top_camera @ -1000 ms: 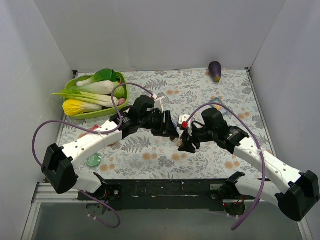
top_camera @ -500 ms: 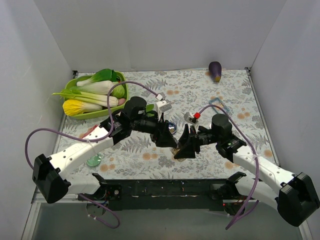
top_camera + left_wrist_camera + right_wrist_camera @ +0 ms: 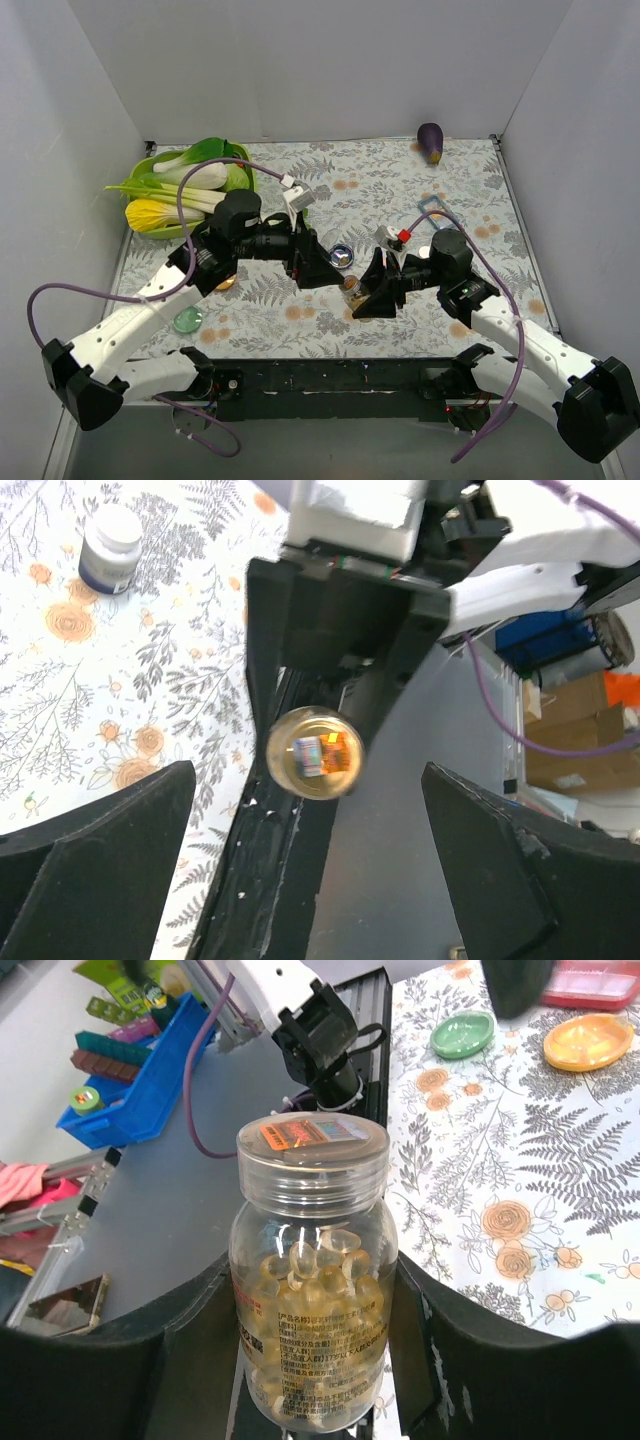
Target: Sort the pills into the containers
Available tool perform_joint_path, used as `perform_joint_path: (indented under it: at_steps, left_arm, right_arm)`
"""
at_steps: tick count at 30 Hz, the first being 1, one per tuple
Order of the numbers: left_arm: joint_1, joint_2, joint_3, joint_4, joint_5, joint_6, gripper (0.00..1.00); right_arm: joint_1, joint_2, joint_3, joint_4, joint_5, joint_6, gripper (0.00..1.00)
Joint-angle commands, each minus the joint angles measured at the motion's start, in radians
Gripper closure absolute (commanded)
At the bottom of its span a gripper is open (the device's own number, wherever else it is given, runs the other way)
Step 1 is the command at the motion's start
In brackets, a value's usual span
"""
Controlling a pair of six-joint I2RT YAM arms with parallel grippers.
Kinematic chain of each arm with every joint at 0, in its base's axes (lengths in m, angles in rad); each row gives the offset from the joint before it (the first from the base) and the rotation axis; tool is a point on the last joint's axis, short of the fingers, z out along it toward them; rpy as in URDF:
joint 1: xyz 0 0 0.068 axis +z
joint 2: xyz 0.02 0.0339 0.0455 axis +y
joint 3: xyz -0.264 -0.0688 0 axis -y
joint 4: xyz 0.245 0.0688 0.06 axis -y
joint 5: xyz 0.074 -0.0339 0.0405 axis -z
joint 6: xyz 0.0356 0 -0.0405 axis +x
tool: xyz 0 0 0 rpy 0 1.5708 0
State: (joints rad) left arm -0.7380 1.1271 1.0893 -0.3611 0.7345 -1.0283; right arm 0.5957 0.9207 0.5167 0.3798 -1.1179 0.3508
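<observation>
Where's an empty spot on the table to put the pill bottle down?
The flowery cloth is bare at the back, between the green basket and the eggplant, and at the front, between the green dish and the right gripper. Crowded in the middle: the left gripper and silver tin.

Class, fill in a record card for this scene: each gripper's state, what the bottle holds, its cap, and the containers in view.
Left gripper: open, holding nothing
Right gripper: shut on pill bottle
Bottle contents: yellow capsules
Cap: on
Containers in right wrist view: green dish, orange dish, pink tray
</observation>
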Motion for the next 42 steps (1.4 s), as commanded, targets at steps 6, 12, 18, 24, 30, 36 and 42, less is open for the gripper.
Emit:
perform_joint_path:
  at_steps: [6, 12, 18, 24, 30, 36, 42]
  left_arm:
    - [-0.024, -0.026, 0.069, -0.024, -0.154, -0.138, 0.02]
    - [-0.060, 0.010, 0.080, -0.058, -0.179, -0.104, 0.09]
    - [-0.087, 0.051, 0.080, -0.084, -0.184, -0.079, 0.16]
    - [-0.113, 0.080, 0.069, -0.087, -0.159, -0.067, 0.17]
    - [-0.126, 0.105, 0.052, -0.114, -0.182, -0.058, 0.23]
    - [-0.126, 0.103, 0.029, -0.173, -0.276, -0.049, 0.32]
    - [-0.092, 0.059, -0.074, -0.208, -0.326, -0.075, 0.36]
  right_arm:
    - [0.001, -0.008, 0.066, -0.131, 0.018, -0.165, 0.99]
    - [-0.002, 0.004, 0.077, -0.134, 0.021, -0.168, 0.99]
    - [-0.008, 0.012, 0.078, -0.133, 0.023, -0.167, 0.99]
    - [-0.013, 0.012, 0.074, -0.133, 0.027, -0.164, 0.99]
    - [-0.016, 0.009, 0.071, -0.128, 0.023, -0.156, 0.99]
    - [-0.017, -0.003, 0.071, -0.133, 0.012, -0.156, 0.99]
    - [-0.023, -0.020, 0.072, -0.136, 0.004, -0.156, 0.99]
